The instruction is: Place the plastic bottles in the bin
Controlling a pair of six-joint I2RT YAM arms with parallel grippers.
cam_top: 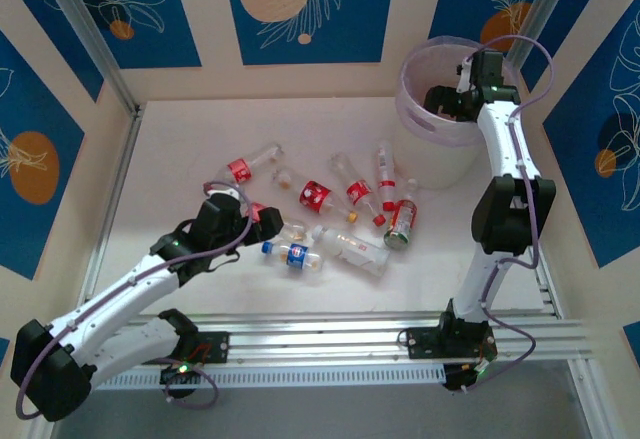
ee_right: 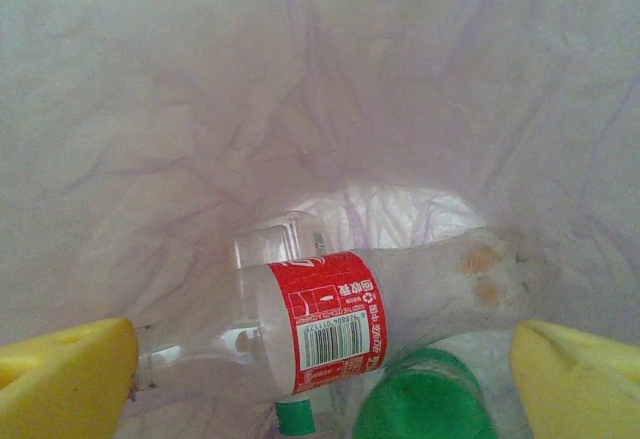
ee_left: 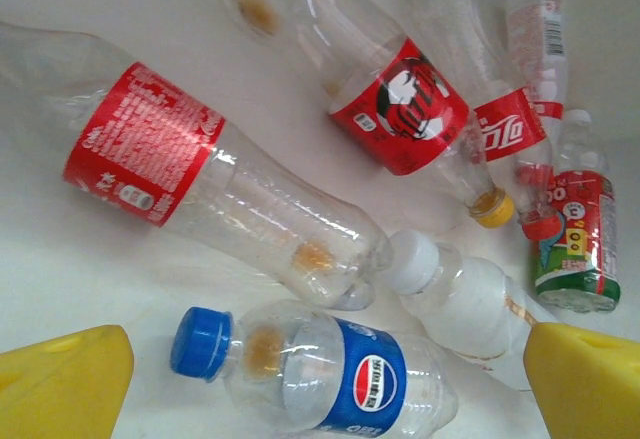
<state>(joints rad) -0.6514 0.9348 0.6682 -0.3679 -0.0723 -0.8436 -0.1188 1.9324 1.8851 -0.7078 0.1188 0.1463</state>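
Right fingers [ee_right: 575,379] over bin [cam_top: 445,159] (red-labelled bottle [ee_right: 330,324] inside), left fingers [ee_left: 60,384] over blue-labelled bottle [ee_left: 330,379]

— What sits on the flat white desk [cam_top: 170,149]?
— Small clear plastic bottles [cam_top: 318,195] lie scattered mid-desk, mostly red-labelled. A blue-labelled bottle [cam_top: 297,255] lies nearest.
— And farther off?
— A large round translucent pale tub [cam_top: 445,154] stands at the far right.
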